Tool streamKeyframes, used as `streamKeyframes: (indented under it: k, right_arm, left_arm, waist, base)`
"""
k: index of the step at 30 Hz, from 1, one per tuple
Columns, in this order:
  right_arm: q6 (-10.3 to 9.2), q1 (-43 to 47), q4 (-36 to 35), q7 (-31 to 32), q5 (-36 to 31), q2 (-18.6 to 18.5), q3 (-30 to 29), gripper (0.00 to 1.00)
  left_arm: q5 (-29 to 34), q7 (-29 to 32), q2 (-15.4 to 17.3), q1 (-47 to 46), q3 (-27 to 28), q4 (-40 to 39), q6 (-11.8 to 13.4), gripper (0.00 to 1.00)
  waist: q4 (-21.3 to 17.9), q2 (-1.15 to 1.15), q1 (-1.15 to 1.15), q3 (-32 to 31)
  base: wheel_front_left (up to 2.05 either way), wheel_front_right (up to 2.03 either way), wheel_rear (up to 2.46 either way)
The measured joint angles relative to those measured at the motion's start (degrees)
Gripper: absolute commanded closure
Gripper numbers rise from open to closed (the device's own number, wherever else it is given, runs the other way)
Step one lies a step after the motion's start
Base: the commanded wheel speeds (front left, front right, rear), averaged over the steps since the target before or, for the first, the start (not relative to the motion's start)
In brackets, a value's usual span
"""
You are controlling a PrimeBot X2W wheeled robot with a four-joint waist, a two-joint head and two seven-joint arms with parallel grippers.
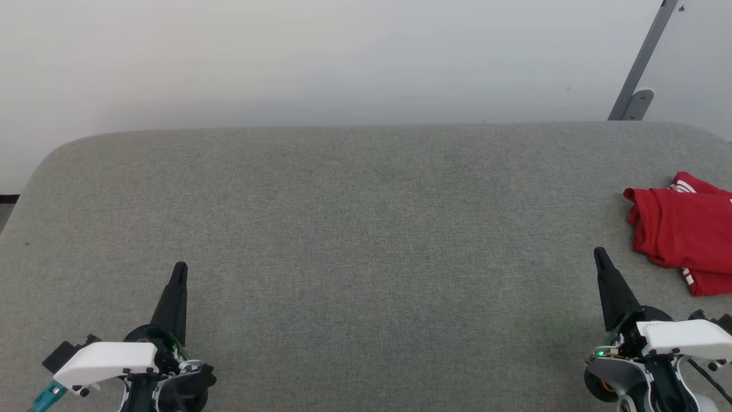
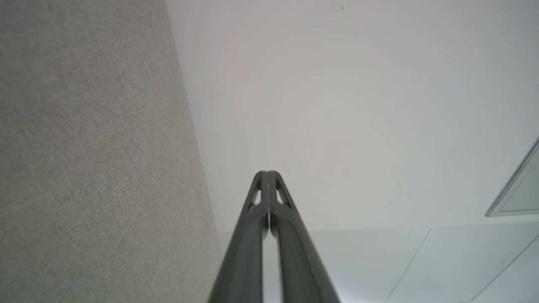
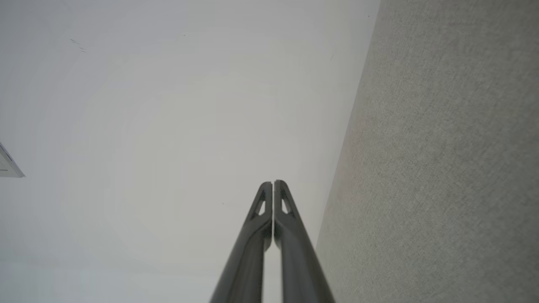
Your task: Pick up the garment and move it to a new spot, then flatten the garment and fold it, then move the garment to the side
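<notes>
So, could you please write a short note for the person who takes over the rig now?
The left pincer is shut and empty, above the table's near left.
The right pincer is shut and empty, just short of the garment.
The garment lies at the table's right edge, partly out of the head view, touched by neither pincer.
It looks folded and set aside, so the job seems done.
Left: nothing.

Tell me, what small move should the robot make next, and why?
Probably keep the right hand shut and still, clear of the red shirt: the shirt lies folded up to that hand's right, and the hand is shut on nothing.
</notes>
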Motion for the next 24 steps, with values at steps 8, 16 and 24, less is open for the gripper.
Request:
streamKeyframes:
  k: [8, 16, 24]
  right_arm:
    - [0.00, 0.00, 0.00, 0.00, 0.00, 0.01, 0.00, 1.00]
    - [0.00, 0.00, -0.02, 0.00, 0.00, 0.01, 0.00, 1.00]
    - [0.00, 0.00, -0.02, -0.01, 0.00, 0.01, -0.02, 1.00]
  left_arm:
    - [0.00, 0.00, 0.00, 0.00, -0.01, 0.00, 0.00, 1.00]
    - [0.00, 0.00, 0.00, 0.00, -0.02, 0.00, 0.00, 1.00]
    - [0.00, 0.00, 0.00, 0.00, -0.02, 0.00, 0.00, 1.00]
  waist:
    - [0.00, 0.00, 0.00, 0.00]
    - [0.00, 0.00, 0.00, 0.00]
    - [0.00, 0.00, 0.00, 0.00]
  base:
    - [0.00, 0.00, 0.00]
    - [0.00, 0.00, 0.00]
    - [0.00, 0.00, 0.00]
